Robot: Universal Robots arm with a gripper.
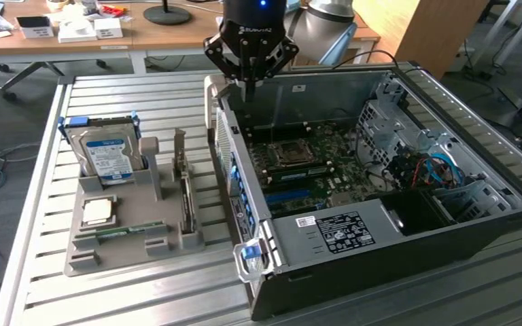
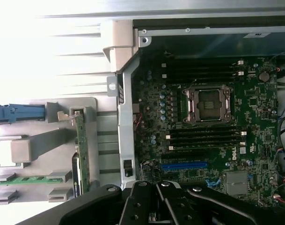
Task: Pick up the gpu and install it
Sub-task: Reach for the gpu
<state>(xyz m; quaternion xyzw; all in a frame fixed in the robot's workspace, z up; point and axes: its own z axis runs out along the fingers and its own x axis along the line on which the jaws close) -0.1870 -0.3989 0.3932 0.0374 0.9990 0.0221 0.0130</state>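
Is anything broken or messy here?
Nothing looks broken or spilled. The computer lies open on its side, and the graphics card stands upright and tidy in the gray holder beside it.

The exterior view stands high and well back, angled down on the claw [image 1: 250, 85]. The wrist view sits right behind the claw, looking down close — both share the motherboard [image 1: 334, 153] below it.

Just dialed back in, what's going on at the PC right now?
The arm's hand is shut with nothing in it, hovering over the far corner of the open case, on the side nearest the holder, above the motherboard. The gpu stands on edge in the holder beside the hard drive, not yet picked up.
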